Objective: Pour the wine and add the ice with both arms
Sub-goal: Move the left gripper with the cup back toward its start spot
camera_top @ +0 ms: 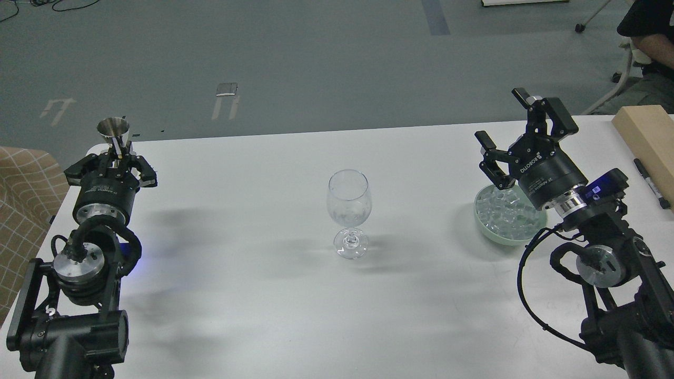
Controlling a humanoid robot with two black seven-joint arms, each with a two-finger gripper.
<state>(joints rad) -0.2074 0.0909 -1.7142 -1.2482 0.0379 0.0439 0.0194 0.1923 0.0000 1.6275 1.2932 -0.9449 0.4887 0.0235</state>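
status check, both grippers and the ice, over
Left gripper shut on metal measuring cup, far left. Right gripper open above ice in green bowl. Wine glass centre, path clear.

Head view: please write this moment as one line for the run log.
left gripper: shut on steel conical measuring cup | right gripper: open, above pale green bowl of clear ice cubes | clear stemmed wine glass: upright, mid-table

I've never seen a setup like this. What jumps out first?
A clear wine glass stands alone mid-table. On the left, a black claw grips a shiny metal measuring cup near the table's far corner. On the right, an open claw hangs above a pale green bowl of ice.
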